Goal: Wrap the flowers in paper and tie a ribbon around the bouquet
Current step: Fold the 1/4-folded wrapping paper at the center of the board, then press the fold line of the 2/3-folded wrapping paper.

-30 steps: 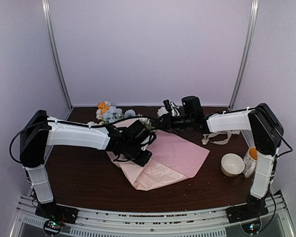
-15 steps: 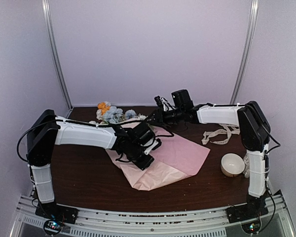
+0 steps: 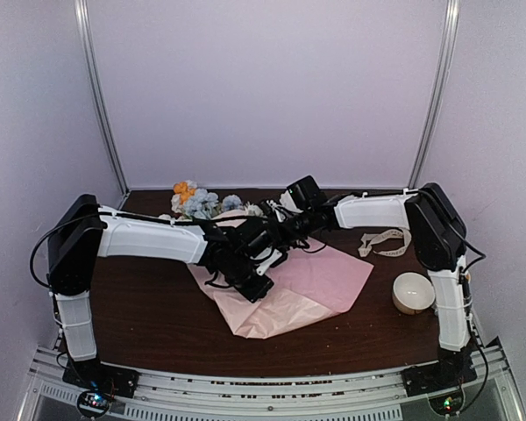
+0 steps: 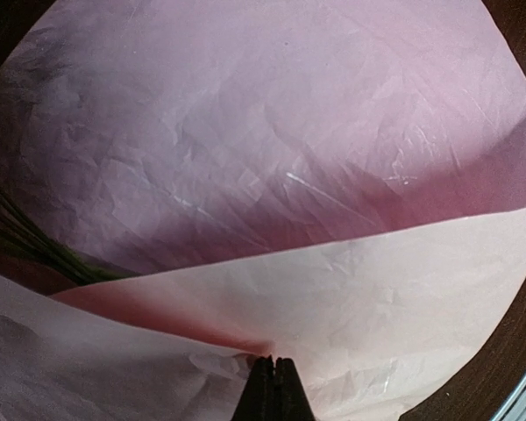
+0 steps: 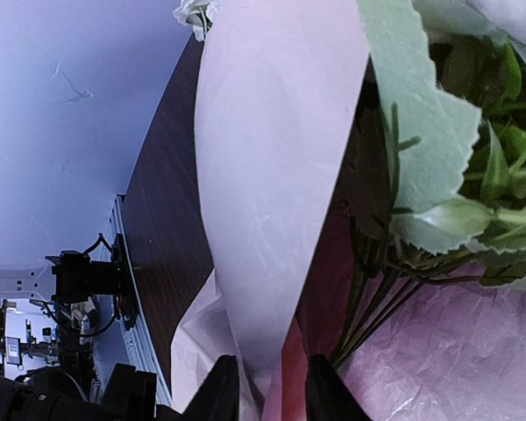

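Pink paper (image 3: 333, 274) lies spread over the middle of the dark desk (image 3: 140, 303) in the overhead view, with the flowers (image 3: 197, 202) at its far left corner, blooms towards the back wall. Over the last second the right pincer (image 3: 265, 239) has shifted a little and come down from just above the sheet. It now sits low at the sheet's upper left part, close to the left pincer (image 3: 252, 286), which has barely shifted from the folded-over flap. The ribbon (image 3: 384, 241) lies untouched well to the right, behind a small bowl (image 3: 414, 292). From the left wrist, that pincer is pressed fully together with its tips at the crease of a raised flap, which it appears to pinch. Dark stems (image 4: 44, 254) run under the sheet at the left edge. From the right wrist, the jaws stand partly apart astride a standing fold of paper, leaves and stems just beside it. Whether they bite on it yet I cannot tell. With both arms now at the sheet, I judge the wrapping is only starting: the fold has to be drawn over the stems, and tying is some way off.
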